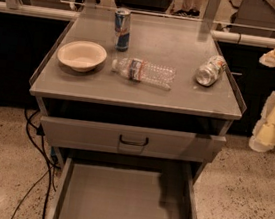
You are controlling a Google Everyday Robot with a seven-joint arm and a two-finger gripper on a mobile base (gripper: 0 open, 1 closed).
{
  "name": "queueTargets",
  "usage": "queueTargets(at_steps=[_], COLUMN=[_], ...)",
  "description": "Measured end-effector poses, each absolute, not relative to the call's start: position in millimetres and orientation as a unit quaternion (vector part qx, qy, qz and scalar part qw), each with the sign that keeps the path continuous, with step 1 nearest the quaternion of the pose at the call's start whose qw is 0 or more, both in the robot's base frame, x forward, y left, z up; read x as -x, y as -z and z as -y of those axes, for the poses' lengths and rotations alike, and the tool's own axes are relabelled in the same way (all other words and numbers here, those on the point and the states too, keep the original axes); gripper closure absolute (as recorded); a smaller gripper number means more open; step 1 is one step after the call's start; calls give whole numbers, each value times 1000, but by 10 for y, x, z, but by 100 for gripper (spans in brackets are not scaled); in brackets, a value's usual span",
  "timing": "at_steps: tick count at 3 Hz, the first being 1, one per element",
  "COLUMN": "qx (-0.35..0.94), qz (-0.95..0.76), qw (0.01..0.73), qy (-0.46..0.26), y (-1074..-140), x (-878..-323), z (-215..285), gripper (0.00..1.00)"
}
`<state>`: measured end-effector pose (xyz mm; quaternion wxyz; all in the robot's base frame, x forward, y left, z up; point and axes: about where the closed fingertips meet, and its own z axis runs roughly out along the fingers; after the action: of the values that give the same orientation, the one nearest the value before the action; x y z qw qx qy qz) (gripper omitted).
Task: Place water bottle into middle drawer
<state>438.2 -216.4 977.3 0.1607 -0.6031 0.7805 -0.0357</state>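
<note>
The water bottle (143, 72) lies on its side in the middle of the cabinet top (144, 95), white cap pointing left, label band near the cap. The middle drawer (120, 200) is pulled out below, its flat grey floor bare. My gripper (271, 124) hangs at the right edge of the view, beside and outside the cabinet's right side. It is well to the right of the bottle and holds nothing that I can see.
A tall blue-and-silver can (122, 29) stands just behind the bottle. A cream bowl (82, 55) sits at the left and a short silver can (210, 71) lies at the right. The drawer front with a black loop handle (133, 141) is shut. Black cables (39, 169) run on the floor at the left.
</note>
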Motion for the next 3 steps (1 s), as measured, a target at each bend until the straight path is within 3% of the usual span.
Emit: queueTargets(at_steps=[3], qx=[610], qz=[-764], qw=[209], qy=[18], y=[-9706], x=[-4589], z=[1960], gripper=[0])
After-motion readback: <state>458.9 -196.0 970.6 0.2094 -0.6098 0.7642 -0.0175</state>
